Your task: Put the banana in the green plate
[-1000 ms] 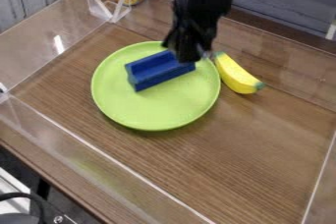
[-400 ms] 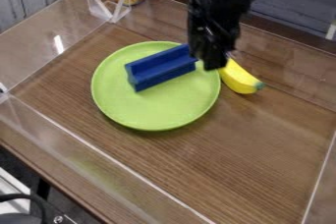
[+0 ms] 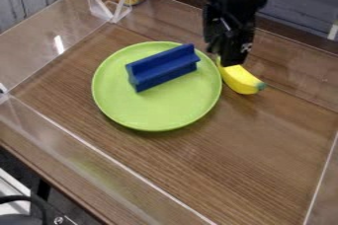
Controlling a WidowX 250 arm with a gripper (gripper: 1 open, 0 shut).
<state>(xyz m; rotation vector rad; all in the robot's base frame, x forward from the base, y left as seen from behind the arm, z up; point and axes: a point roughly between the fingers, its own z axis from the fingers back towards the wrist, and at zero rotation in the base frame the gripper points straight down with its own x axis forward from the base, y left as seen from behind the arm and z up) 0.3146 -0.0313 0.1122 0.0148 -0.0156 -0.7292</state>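
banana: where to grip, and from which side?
Grip the banana at mid-body, coming from straight above, jaws across its short width. It lies flat on the table just right of the plate, clear of the rim, with its thickest part in the middle and tapering ends. The gripper hangs over its upper end.

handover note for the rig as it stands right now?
Gripper: points straight down over the far end of the banana, at the plate's right edge. Nothing held; whether the jaws are open or shut can't be read from this view.
Banana: lying on the wooden table, just off the right rim of the green plate, not in it.
Blue block: lying in the plate, toward its back.
Done: nothing toward the task yet; banana not yet grasped.
Left: lower onto the banana, close, lift, carry left over the plate and release, probably onto the free front part, away from the block.
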